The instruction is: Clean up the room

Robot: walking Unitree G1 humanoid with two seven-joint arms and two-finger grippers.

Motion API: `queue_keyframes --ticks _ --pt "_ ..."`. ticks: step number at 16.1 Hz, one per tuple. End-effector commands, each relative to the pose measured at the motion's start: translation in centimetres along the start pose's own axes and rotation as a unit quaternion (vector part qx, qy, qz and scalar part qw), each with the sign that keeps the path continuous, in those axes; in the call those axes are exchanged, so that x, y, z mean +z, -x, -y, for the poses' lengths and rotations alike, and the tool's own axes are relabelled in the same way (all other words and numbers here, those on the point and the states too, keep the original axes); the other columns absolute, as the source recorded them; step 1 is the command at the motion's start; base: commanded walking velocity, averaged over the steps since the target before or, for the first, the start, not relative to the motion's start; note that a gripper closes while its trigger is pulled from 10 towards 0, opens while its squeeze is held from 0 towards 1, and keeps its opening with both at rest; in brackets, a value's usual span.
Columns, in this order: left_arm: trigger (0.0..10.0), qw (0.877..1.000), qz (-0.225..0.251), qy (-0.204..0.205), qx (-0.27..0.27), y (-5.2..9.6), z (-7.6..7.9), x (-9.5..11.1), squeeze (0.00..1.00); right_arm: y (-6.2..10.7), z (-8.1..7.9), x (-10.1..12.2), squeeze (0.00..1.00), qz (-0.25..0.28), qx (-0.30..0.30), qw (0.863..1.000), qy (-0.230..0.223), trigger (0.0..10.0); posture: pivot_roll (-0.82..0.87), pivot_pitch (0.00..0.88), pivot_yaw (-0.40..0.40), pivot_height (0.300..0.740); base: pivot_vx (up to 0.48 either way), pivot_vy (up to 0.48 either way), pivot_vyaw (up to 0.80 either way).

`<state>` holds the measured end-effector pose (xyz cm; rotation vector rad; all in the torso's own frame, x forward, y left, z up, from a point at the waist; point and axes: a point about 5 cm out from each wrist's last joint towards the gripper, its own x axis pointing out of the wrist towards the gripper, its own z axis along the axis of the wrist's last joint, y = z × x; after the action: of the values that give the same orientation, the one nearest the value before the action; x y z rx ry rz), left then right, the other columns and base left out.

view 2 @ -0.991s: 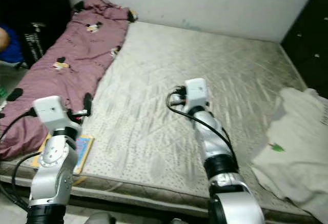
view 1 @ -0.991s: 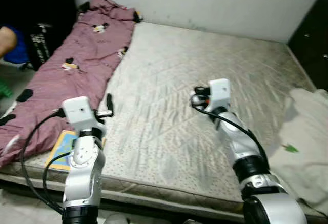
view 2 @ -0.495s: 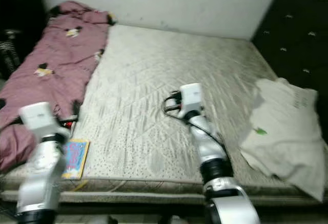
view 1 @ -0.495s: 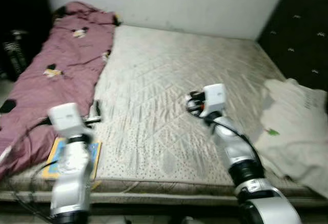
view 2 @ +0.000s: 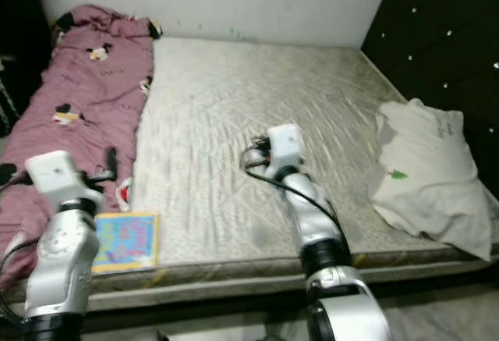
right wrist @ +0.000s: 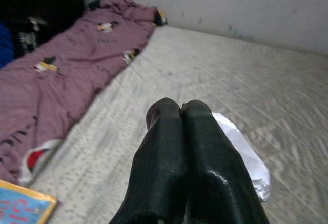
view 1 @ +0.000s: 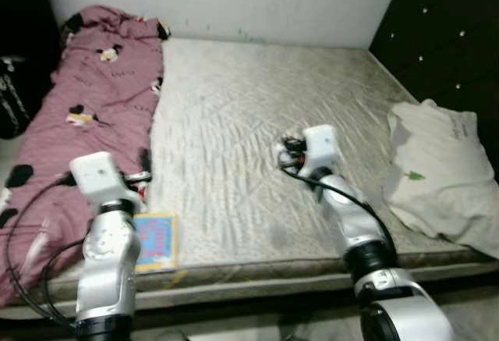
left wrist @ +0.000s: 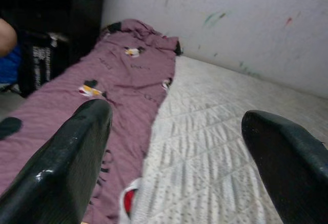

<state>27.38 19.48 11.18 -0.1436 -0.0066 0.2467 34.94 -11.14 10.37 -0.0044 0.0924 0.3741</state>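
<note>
- Since the earlier frames the head camera has swung to the robot's right — more of the dark headboard (view 1: 437, 29) and all of the pillow (view 1: 437, 171) are in view; the bedding itself lies as before.
- Both arms have kept their raised pose over the mattress (view 1: 249, 99); neither touches it.
- Left gripper (left wrist: 179, 147): above the near left part of the bed, by the edge of the blanket. Fingers (left wrist: 72, 162) wide apart, nothing between them.
- Right gripper (right wrist: 182, 147): over the middle of the mattress. Fingers (right wrist: 164, 157) pressed together, holding a white crumpled piece.
- White crumpled piece (right wrist: 241, 157) — paper or cloth, cannot tell — is held in the right fingers, above the mattress, in the right wrist view.
- Pink blanket (view 1: 93, 99) with cartoon prints runs along the left side of the mattress, from the wall to the near edge.
- Colourful book (view 1: 158, 241) lies flat at the near left edge of the mattress, just beside the blanket and under the left arm.
- Pillow rests at the right side of the bed, against the headboard, well apart from both grippers.
- White wall (view 1: 234, 1) behind the bed carries small coloured marks.
</note>
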Motion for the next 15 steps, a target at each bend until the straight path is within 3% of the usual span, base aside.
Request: queue_keyframes --ticks 1,7,10,15 --pt "10.0 1.000 -0.004 0.003 -0.015 0.0 1.2 -0.1 0.00 0.4 1.3 0.0 0.00 -0.005 -0.012 1.000 0.004 10.0 0.07 0.000 -0.085 0.740 0.000 0.480 0.00" --pt "10.0 1.000 -0.004 0.005 -0.014 -0.1 1.4 -0.1 0.00 0.1 0.6 -0.1 0.00 -0.011 0.013 1.000 0.008 10.0 0.06 0.000 -0.085 0.740 0.000 0.476 0.00" --pt "10.0 1.000 -0.003 0.004 -0.020 -0.1 1.7 0.0 0.00 0.1 -0.5 0.1 0.00 -0.001 0.054 0.998 0.042 10.0 0.06 0.000 -0.083 0.740 0.000 0.476 0.00" --pt "10.0 1.000 -0.004 0.005 -0.017 -0.1 1.7 0.0 0.00 0.1 -0.5 0.0 0.00 -0.001 0.054 0.998 0.040 10.0 0.06 0.000 -0.084 0.740 0.000 0.476 0.00"
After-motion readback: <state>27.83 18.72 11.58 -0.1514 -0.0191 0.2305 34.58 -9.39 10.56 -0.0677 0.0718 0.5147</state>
